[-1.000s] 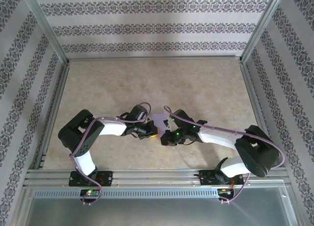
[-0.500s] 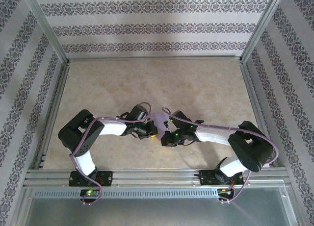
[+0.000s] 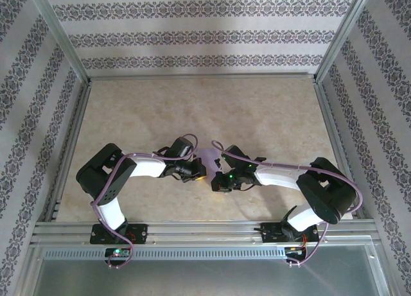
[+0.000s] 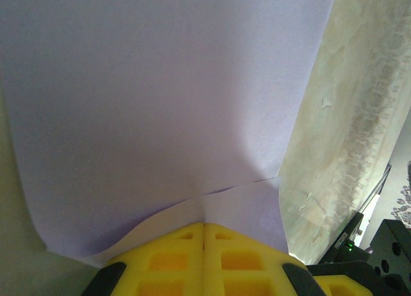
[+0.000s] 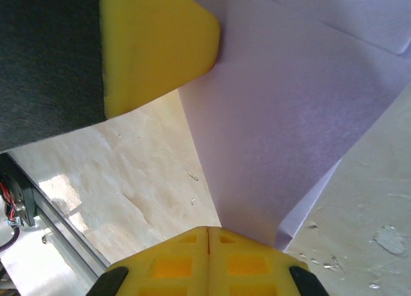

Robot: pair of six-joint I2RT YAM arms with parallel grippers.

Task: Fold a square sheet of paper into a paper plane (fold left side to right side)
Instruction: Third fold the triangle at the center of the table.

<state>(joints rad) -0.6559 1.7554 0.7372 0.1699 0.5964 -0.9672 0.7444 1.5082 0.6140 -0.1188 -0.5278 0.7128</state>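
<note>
Down between its pressed-together yellow tips, the left gripper (image 4: 204,226) is clamped on an edge of the square sheet of paper (image 4: 160,103), just below a crease. Facing it, the right gripper (image 5: 209,230) pinches another part of the sheet. Both meet midway along the worktop (image 3: 192,110), nearer its front edge.

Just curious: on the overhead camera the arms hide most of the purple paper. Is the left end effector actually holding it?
Observer: Yes, the left end effector is shut on the edge of the paper.
Operator: And the right one?
Observer: The right end effector pinches the paper too, where it narrows.
Operator: Is it one flat layer?
Observer: No, the left wrist view shows one layer overlapping another along a slanted edge.
</note>
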